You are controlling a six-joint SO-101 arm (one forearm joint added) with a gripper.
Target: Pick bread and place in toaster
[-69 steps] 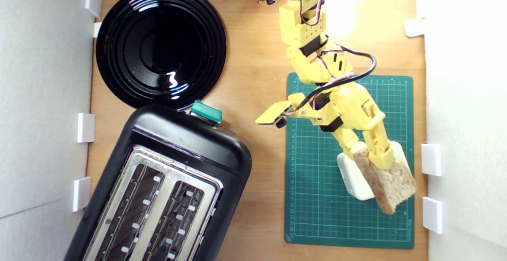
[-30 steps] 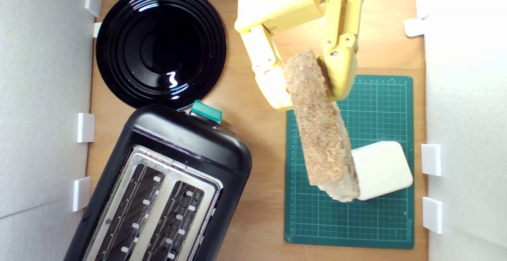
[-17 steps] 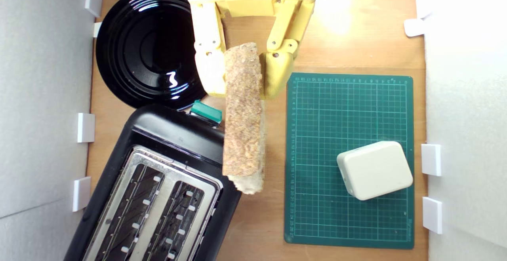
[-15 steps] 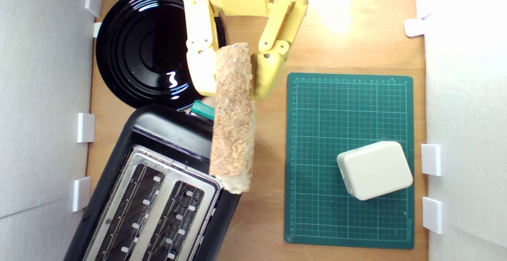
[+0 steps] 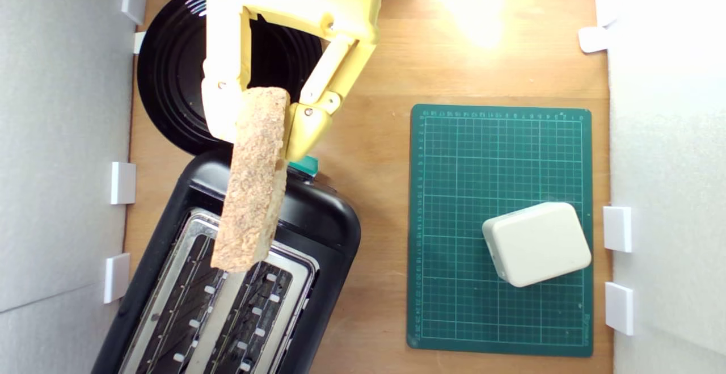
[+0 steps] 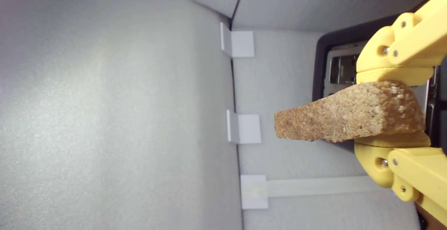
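Carrying the thick slice of rustic bread point(image 5: 252, 178), crust edge up, over the large black two-slot toaster with silver metal top point(image 5: 334, 232). Clamped on the slice's upper end between both yellow plastic jaws of the gripper point(image 5: 262, 130), as the wrist view confirms point(image 6: 389, 109). Hanging in the air, not yet in any slot; free end seen over the near end of the slot on the exterior view's left, close to the bar between the two slots.

For a clean drop:
- Turn the wrist until the slice's long edge runs parallel to the slots, which slant across the exterior view; the slice looks only roughly matched to that slant now.
- Pick one slot and centre the lower end over its opening, clear of the middle bar and the silver rim.
- Lower slowly, end first, keeping the slice near upright so the thick, uneven crust does not snag on the wire guides inside.
- Let go only once the lower part sits well inside the slot; judging from the slice's thickness, a tight fit seems likely, so a slight wiggle may help.
- Keep the jaws clear of the teal green lever knob point(image 5: 308, 164), just beside the gripper's lower jaw.

Round black glossy plate point(image 5: 170, 79) behind the arm and white rounded plastic box point(image 5: 536, 243) on the green gridded cutting mat point(image 5: 454, 221): both out of the path.
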